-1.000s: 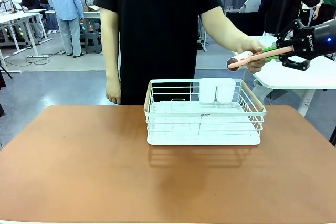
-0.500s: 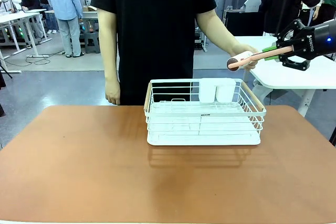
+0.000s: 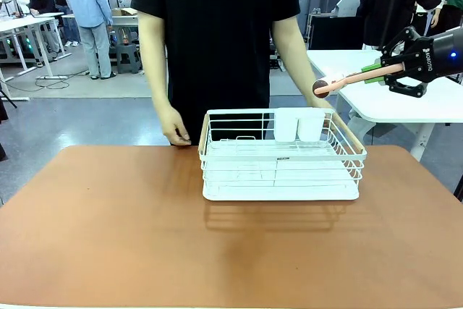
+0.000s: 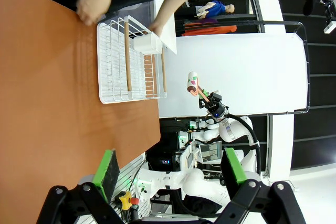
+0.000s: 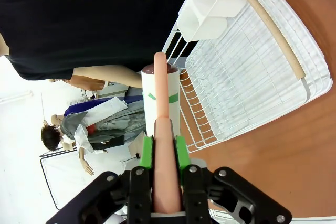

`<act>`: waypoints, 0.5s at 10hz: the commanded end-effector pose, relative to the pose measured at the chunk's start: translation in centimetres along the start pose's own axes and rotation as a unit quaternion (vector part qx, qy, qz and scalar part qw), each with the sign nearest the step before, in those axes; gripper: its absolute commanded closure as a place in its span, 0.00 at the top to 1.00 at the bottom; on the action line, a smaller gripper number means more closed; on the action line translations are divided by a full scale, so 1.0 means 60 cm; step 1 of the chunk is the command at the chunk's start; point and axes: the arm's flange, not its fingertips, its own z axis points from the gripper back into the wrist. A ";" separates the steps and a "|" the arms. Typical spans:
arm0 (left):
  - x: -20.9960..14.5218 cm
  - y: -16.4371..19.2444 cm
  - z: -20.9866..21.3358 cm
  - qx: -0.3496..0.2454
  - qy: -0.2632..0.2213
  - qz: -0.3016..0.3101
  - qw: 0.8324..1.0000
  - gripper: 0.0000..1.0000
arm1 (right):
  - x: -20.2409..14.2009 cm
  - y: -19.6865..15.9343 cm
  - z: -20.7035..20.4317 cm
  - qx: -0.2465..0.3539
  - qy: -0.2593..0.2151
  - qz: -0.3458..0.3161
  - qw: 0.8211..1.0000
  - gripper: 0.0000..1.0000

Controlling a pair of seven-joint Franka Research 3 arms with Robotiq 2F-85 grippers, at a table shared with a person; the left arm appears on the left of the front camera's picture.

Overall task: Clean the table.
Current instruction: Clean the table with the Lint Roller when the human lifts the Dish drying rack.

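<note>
The table (image 3: 108,236) lies flat before the robot, long axis left to right. A rack (image 3: 282,179) stands on its far half. A person's hand (image 3: 176,133) is just beside the rack's left corner. The right gripper (image 3: 374,70) pinches a roller (image 3: 334,85) by its handle, high and right of the rack. The left gripper (image 4: 169,165) is spread and empty.

The front view crops the table (image 3: 108,236) at its near edge (both corners too) and the person (image 3: 217,34) above the shoulders.
</note>
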 end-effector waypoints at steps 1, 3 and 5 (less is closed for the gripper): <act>-0.003 -0.001 0.004 -0.008 0.000 -0.003 1.000 1.00 | -0.003 0.003 -0.001 0.000 0.001 0.003 1.000 0.00; -0.003 -0.001 0.004 -0.008 0.000 -0.003 1.000 1.00 | -0.003 0.003 -0.001 0.000 0.001 0.003 1.000 0.00; -0.003 -0.001 0.004 -0.008 0.000 -0.003 1.000 1.00 | -0.003 0.003 -0.001 0.000 0.001 0.003 1.000 0.00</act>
